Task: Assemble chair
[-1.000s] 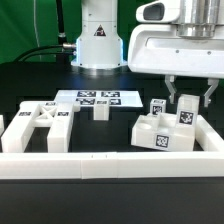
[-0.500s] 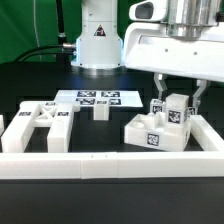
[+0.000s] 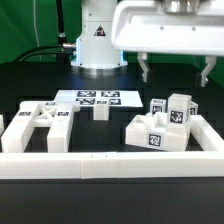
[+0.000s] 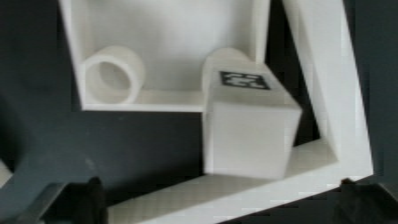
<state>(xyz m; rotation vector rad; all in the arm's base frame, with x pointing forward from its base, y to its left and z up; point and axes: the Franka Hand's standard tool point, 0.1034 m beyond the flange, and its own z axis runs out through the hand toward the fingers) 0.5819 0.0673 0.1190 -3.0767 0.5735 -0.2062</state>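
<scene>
Nearest the exterior camera, a long low rail runs across the black table. Just behind it, toward the exterior view's left, a cross-braced side lies flat. Toward the exterior view's right, a blocky panel with a tag on its front face sits inside the rail's corner. A tagged post stands upright at the panel's front right corner, and a second post stands just beside it. Between the side and the panel, a little farther back, a short block stands alone, a little in front of the marker board. Above the two posts hangs the gripper, with the wrist held level and both fingers pointing straight down. Its jaws are spread wide with nothing between them, and the tips are clear above the post tops. The wrist view looks down past the dark fingers onto the post's tagged side and the panel, which has a round hole. Farthest back, the arm's white base stands behind the marker board.
</scene>
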